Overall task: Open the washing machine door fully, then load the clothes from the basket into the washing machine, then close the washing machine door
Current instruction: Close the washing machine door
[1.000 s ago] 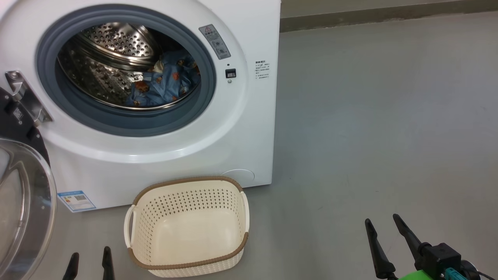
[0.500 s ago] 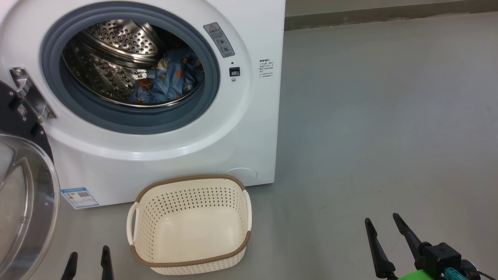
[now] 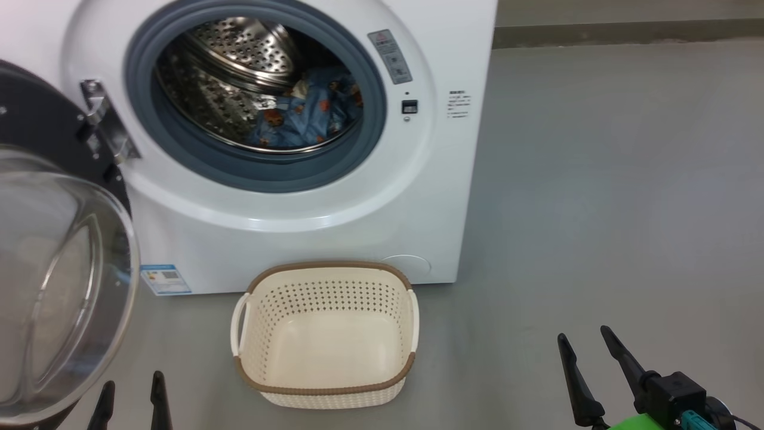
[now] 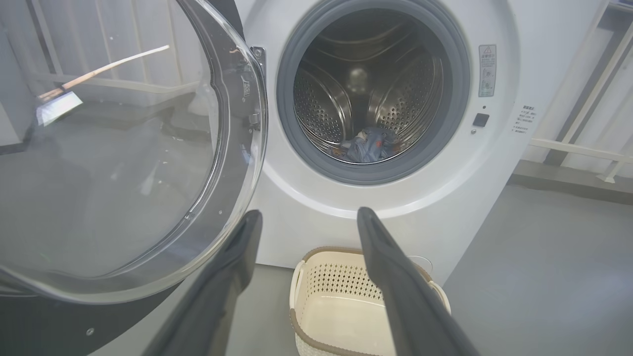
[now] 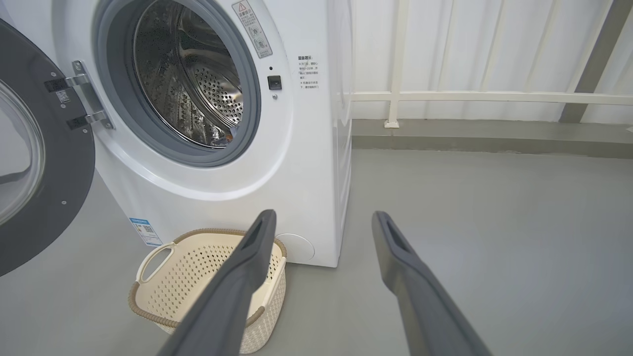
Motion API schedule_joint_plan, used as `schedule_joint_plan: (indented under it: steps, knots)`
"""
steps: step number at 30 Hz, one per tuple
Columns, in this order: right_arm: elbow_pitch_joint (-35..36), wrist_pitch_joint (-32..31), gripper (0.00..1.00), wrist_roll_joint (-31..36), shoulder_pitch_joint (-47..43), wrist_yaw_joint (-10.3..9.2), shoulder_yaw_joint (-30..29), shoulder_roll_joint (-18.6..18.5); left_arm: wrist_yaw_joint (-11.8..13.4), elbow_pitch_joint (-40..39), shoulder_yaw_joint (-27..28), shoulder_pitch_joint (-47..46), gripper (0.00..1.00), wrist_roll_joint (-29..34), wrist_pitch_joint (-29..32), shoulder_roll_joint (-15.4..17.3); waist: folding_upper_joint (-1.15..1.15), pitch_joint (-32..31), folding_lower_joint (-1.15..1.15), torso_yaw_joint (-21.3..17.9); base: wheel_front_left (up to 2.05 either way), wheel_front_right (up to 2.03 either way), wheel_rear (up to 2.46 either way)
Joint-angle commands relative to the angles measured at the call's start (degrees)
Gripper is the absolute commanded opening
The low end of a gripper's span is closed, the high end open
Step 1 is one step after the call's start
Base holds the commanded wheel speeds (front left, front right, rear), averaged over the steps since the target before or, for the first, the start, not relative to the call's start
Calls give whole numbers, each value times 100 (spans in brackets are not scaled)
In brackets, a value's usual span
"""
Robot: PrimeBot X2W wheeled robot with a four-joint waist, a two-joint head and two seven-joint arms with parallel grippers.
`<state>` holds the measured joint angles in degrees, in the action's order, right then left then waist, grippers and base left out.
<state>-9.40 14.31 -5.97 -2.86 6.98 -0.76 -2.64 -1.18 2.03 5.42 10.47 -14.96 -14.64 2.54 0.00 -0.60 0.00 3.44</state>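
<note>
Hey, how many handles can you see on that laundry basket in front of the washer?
2. One handle is on the basket's left side in the head view, the other handle on its right side. The whole rim shows, so none look hidden.

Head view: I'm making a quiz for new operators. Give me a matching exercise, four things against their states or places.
Things:
1. door
2. basket
3. clothes
4. right pincer

States or places:
A. in the drum
B. open, holding nothing
C. swung wide on its hinge
D. empty

Pairs: 1-C, 2-D, 3-A, 4-B
</note>
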Motion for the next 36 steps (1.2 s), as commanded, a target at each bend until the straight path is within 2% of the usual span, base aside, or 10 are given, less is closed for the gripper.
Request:
schedule_joint_plan:
  steps: [1, 14, 36]
  knots:
    - [146, 69, 100, -8, 84, 51, 159, -23, 39, -117, 208, -233, 100, -37, -36, 33, 0, 5, 0, 210, 0, 0, 0]
    - [133, 69, 100, -4, 107, 51, 244, -23, 172, -100, 245, -225, 100, -98, -36, 33, 0, -34, 0, 1035, 0, 0, 0]
    - [142, 69, 100, 14, 111, 51, 297, -23, 389, -173, 278, -174, 100, -202, -36, 33, 0, -29, 0, 1824, 0, 0, 0]
